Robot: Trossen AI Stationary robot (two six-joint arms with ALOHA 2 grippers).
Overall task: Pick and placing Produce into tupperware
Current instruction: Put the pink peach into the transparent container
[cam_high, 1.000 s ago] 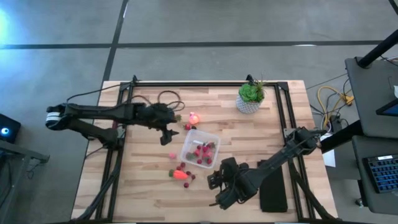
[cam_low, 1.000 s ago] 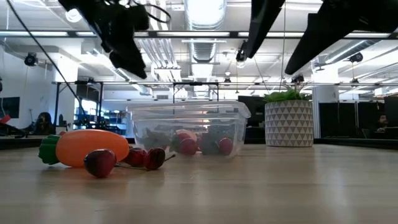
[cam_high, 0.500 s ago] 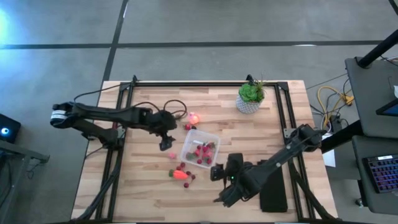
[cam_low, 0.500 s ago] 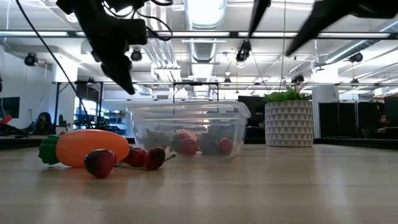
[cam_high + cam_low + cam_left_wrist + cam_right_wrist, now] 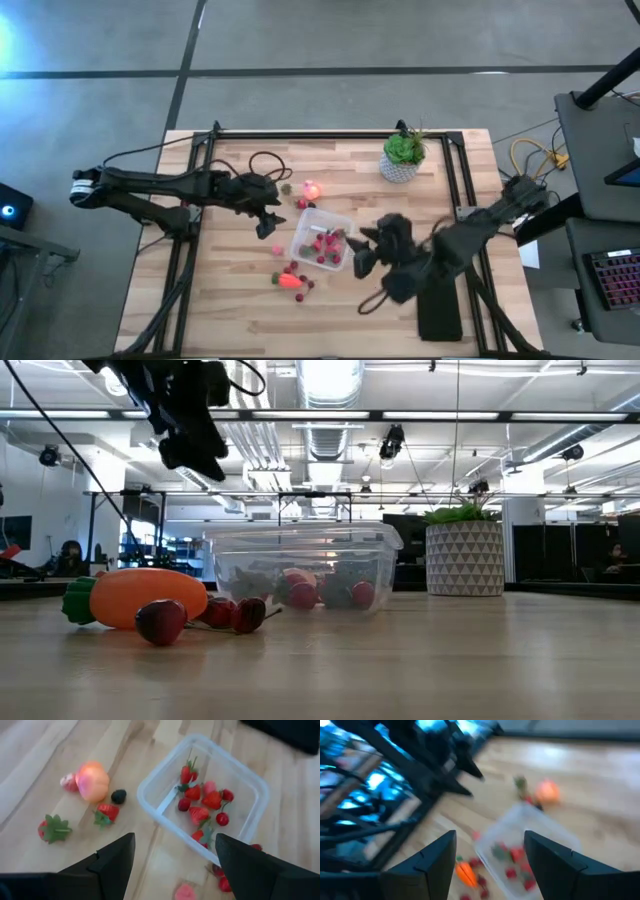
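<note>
The clear tupperware [image 5: 322, 240] stands mid-table with several small red pieces of produce inside [image 5: 202, 802]. An orange carrot [image 5: 290, 281] and red pieces lie on the wood near it. A pink-orange round fruit [image 5: 312, 190] lies on its far side. My left gripper [image 5: 268, 222] hovers open above the table just left of the tupperware, nothing between its fingers [image 5: 112, 862]. My right gripper [image 5: 363, 262] hangs high, right of the tupperware, open and empty [image 5: 490, 865].
A potted green plant [image 5: 403, 155] stands at the far right. A flat black slab [image 5: 440, 310] lies near the front right. A dark cable loop [image 5: 270, 160] lies beyond the left gripper. Loose strawberries [image 5: 52, 829] lie left of the tupperware.
My right gripper has risen well above the table and gone from the near edge toward the tupperware's right side; its arm has left the low view. The produce and the tupperware have stayed put.
</note>
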